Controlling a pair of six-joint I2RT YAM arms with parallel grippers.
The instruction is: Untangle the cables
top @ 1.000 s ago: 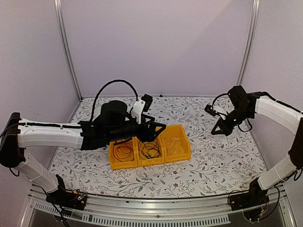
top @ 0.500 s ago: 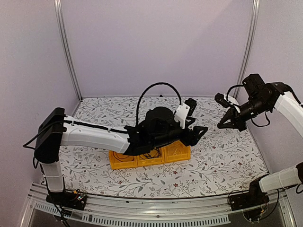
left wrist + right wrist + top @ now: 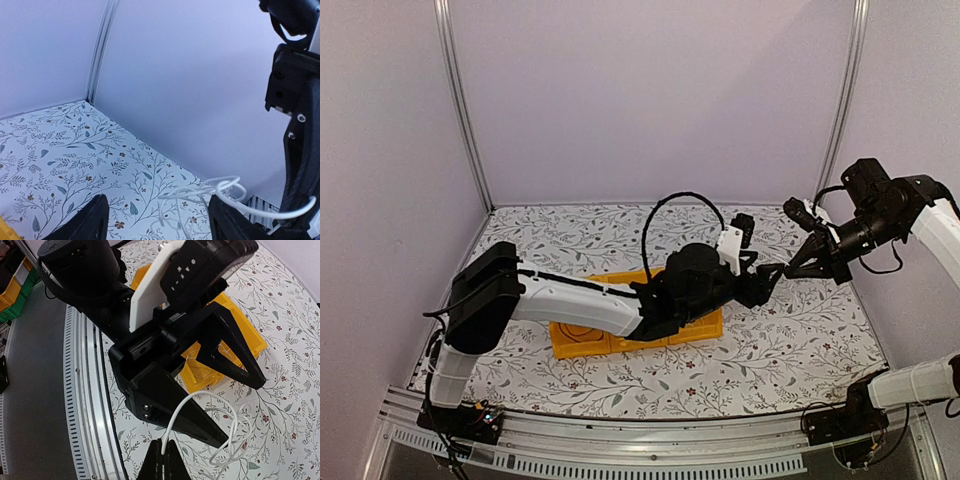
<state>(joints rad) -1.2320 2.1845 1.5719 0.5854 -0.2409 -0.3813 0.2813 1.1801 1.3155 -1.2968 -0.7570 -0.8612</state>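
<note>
White cable (image 3: pixel 169 432) hangs from the clamped right gripper (image 3: pixel 162 460), loops dangling at the mouth of the wide-open left gripper (image 3: pixel 160 222).

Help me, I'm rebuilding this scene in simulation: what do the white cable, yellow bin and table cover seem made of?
The white cable: likely thin wire in smooth plastic insulation; it curls in loose, springy loops.
The yellow bin: probably rigid moulded plastic; even colour, thin straight walls.
The table cover: matte sheet printed with a floral pattern; cloth, paper or vinyl, I cannot tell.
</note>
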